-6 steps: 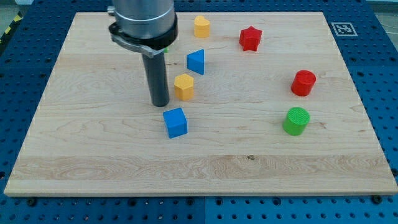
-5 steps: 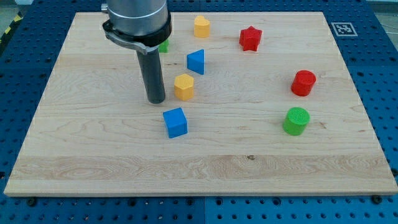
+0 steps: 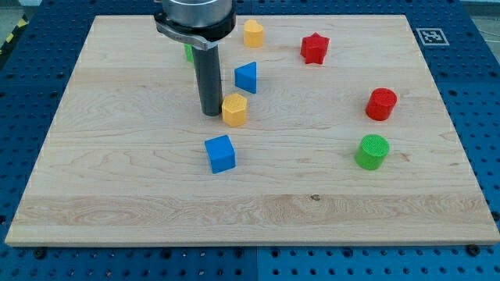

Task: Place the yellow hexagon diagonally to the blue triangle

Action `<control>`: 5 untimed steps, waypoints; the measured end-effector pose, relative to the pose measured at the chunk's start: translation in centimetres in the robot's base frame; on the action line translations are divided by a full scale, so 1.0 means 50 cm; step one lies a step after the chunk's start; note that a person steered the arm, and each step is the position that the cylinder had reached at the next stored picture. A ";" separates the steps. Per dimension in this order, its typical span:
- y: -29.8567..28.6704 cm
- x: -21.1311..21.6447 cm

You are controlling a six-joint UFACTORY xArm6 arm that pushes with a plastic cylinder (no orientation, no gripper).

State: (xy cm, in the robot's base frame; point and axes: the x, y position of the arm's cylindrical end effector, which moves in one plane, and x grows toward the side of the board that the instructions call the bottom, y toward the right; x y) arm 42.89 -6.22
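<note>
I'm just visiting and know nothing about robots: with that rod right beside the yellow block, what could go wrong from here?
My tip sits at the left side of the yellow hexagon, apparently touching it. An off-centre push could make it spin or slip off sideways. The blue triangle lies close above it, so a push angled upward might knock the triangle itself. The blue cube below could be bumped if I circle round.

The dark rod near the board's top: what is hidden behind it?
Behind the dark rod, a green block shows only as a sliver at the rod's left side. Its shape is covered. My tip stands just left of the yellow hexagon.
</note>
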 end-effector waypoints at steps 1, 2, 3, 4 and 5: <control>0.000 0.005; 0.026 0.005; 0.085 0.005; 0.113 0.005; 0.130 0.005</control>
